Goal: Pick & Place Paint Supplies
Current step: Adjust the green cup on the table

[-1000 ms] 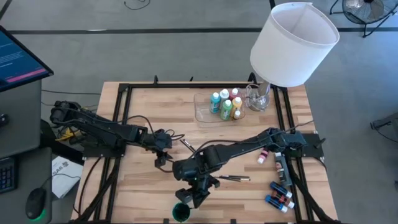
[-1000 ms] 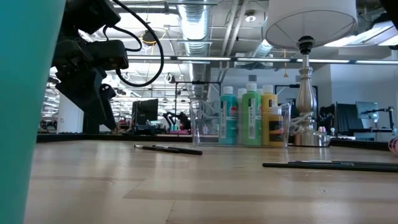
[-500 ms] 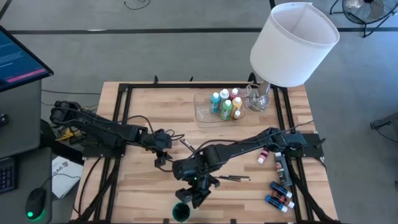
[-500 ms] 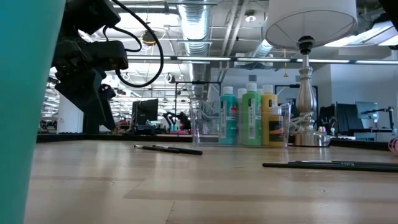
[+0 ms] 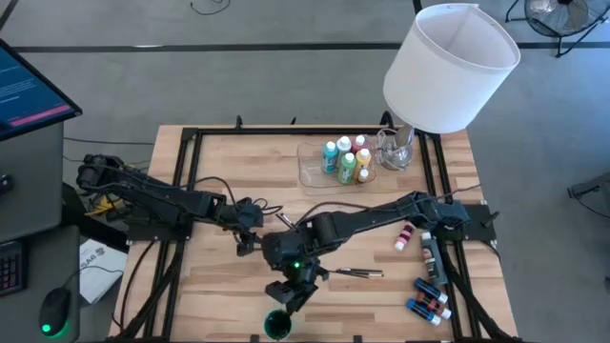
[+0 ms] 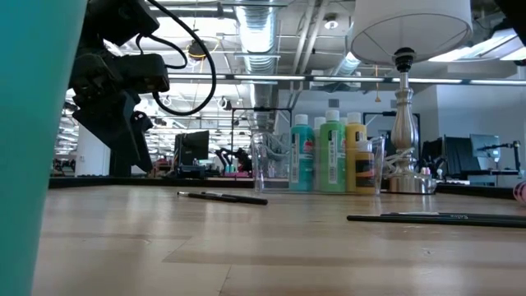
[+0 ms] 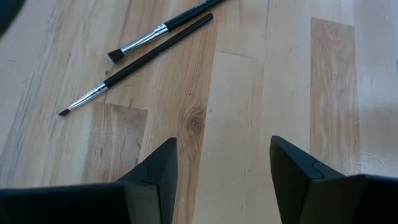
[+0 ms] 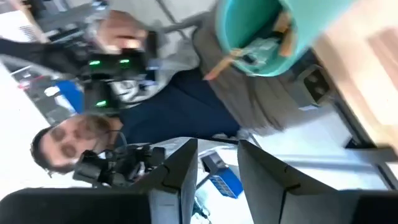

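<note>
My right gripper [image 5: 284, 297] hangs open over the table's near edge, just above a teal cup [image 5: 277, 327], and nothing is between its fingers [image 8: 180, 168]. The cup [image 8: 267, 31] holds some thin tan sticks. My left gripper [image 5: 246, 243] stands open and low over the table's left-centre, with bare wood between its fingers [image 7: 161, 168]. Ahead of it, two dark-handled brushes [image 7: 140, 53] lie flat side by side. Two more brushes lie flat right of my right gripper. Paint bottles [image 5: 345, 160] stand in a clear tray [image 5: 310, 173].
A white lampshade [image 5: 448, 67] on a metal stem stands over the far right corner. Small bottles [image 5: 429, 297] and a pink one [image 5: 404, 238] lie along the right edge. A black frame rims the table. A person shows beyond the near edge in the right wrist view.
My right gripper has drawn back a little from the near edge, toward the table's left and far side and slightly up, and its wrist has rolled. It stays over the teal cup. My left arm has kept still.
</note>
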Controlling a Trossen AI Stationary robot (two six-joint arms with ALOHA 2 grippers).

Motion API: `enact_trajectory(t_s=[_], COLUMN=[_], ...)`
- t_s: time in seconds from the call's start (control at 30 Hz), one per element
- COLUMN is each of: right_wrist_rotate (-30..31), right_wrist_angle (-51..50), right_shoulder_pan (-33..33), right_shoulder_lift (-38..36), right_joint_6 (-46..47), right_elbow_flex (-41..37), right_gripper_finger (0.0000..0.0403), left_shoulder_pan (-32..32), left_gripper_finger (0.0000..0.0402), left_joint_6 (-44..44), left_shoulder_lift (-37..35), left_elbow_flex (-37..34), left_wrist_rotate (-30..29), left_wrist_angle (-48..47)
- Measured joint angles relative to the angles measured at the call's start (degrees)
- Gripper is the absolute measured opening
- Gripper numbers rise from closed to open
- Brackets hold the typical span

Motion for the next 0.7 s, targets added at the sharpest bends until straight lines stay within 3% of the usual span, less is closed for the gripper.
enact_trajectory(t_s=[0.17, 0.33, 0.57, 0.7], right_wrist_rotate=[2.33, 11.51, 39.32, 54.98], right_wrist_angle=[0.36, -5.44, -12.31, -15.45], right_shoulder_pan=[-0.74, -0.34, 4.31, 9.57], right_shoulder_lift=[-4.32, -10.50, -18.35, -19.25], right_joint_6=[-4.11, -11.72, -30.60, -41.18], right_elbow_flex=[0.22, -0.13, -0.02, -0.02], right_gripper_finger=[0.0108, 0.0108, 0.0108, 0.0108], left_shoulder_pan=[0.01, 0.01, 0.02, 0.00], left_gripper_finger=[0.0153, 0.0153, 0.0153, 0.0153], left_joint_6=[0.00, 0.00, 0.00, -0.78], left_shoulder_lift=[0.00, 0.00, 0.00, 0.00], left_elbow_flex=[-0.02, -0.04, -0.04, -0.04], left_wrist_rotate=[-0.18, -0.39, -0.39, -0.38], left_wrist_angle=[0.04, 0.44, 1.18, 1.03])
